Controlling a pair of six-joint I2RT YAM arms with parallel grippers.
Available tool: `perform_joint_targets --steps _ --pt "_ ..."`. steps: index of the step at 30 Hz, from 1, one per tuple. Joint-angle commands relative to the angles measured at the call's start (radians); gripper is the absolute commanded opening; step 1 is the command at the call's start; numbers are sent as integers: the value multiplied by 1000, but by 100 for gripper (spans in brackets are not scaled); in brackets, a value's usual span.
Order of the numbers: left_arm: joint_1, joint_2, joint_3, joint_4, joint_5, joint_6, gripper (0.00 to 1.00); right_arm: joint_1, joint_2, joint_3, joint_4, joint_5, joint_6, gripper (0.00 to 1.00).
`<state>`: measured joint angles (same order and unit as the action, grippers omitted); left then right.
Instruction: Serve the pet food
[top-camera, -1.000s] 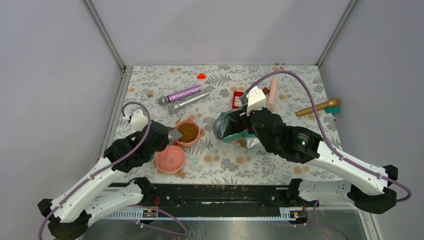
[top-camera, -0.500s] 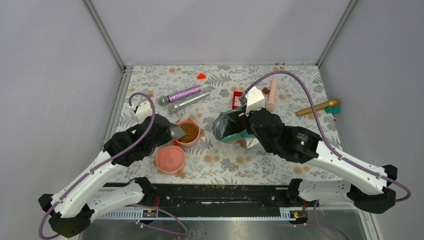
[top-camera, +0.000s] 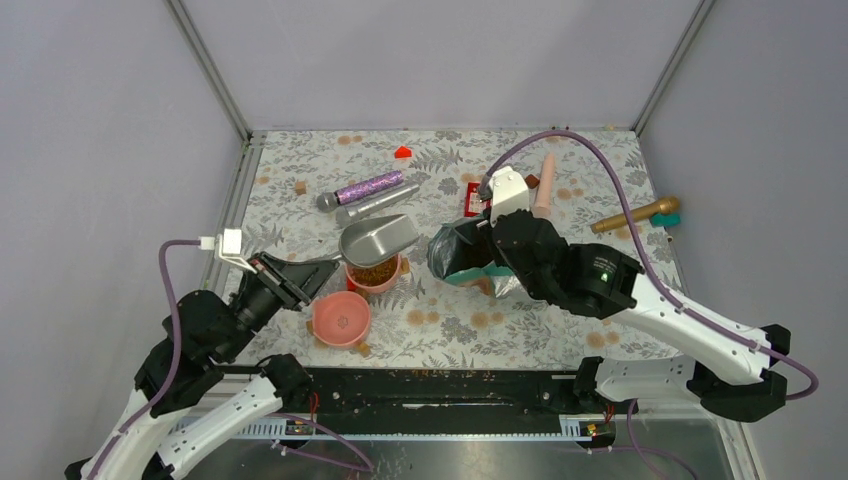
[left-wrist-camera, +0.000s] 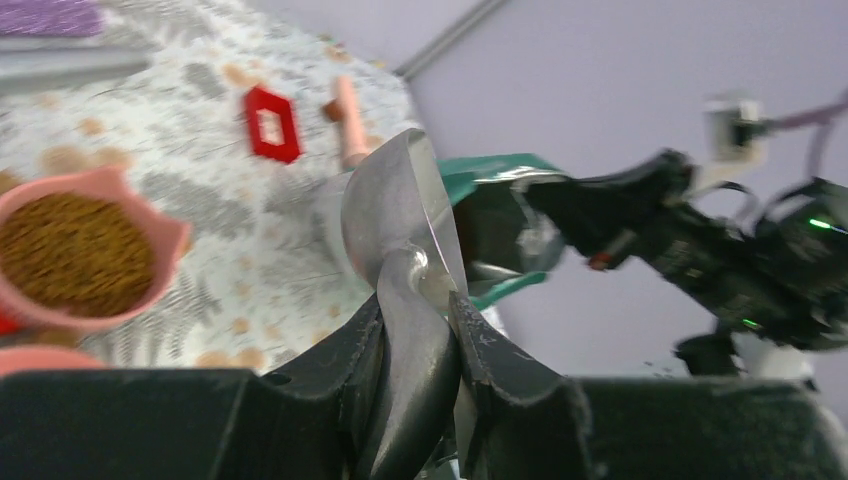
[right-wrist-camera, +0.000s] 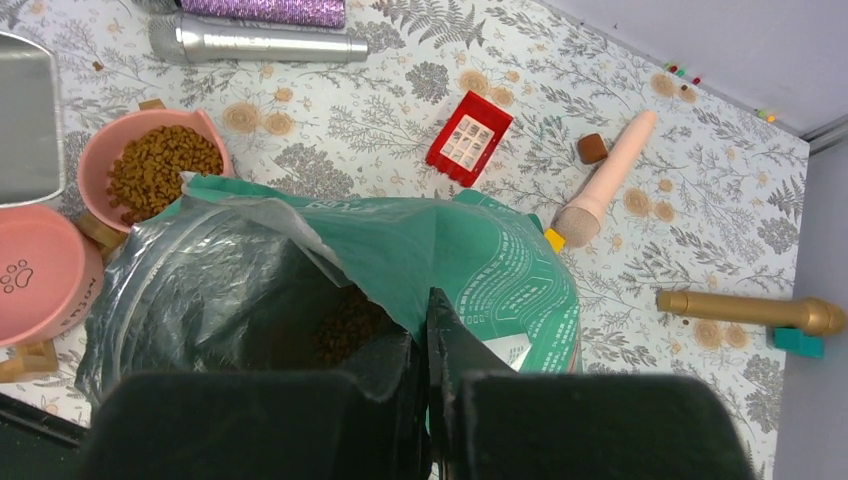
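Kibble (right-wrist-camera: 160, 170) fills a pink eared bowl (right-wrist-camera: 90, 165) on the floral table (top-camera: 450, 330), and more of the brown pellets lie deep inside the teal-green pouch (right-wrist-camera: 480, 270) just to its right. Left gripper (left-wrist-camera: 415, 320) is clamped on the handle of a metal scoop (left-wrist-camera: 400, 215), which hangs tilted in the air above the filled bowl. Right gripper (right-wrist-camera: 425, 335) pinches the pouch's rim, fingers closed on the foil, holding the mouth wide and turned toward the bowls. A paw-print bowl (top-camera: 320, 320), also pink, sits just beside the first on its near side; whether the two touch cannot be told. A red block (right-wrist-camera: 468, 138) and a silver microphone (right-wrist-camera: 250, 42) lie farther back.
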<state>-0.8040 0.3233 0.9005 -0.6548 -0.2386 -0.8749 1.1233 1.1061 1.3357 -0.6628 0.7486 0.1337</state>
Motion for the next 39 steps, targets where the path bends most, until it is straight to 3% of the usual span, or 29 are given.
perform_joint_targets --steps 1,8,17,22,27,34,39 --pt "3 0 14 257 180 42 0 -13 62 134 -128 -7 0 0" --pt "3 122 91 262 351 102 0 -13 257 424 -486 -20 9 0" --pt "2 208 35 278 278 64 0 2 452 684 -708 -123 -55 0" --pt "3 255 32 247 216 45 0 48 514 710 -628 -119 -56 0" --pt "2 302 64 61 126 2 0 66 535 694 -504 -135 1 0" --pt "2 412 98 -218 52 -48 0 99 509 549 -218 -151 5 0" --pt "3 466 109 -234 61 -35 0 102 491 490 -155 -138 16 0"
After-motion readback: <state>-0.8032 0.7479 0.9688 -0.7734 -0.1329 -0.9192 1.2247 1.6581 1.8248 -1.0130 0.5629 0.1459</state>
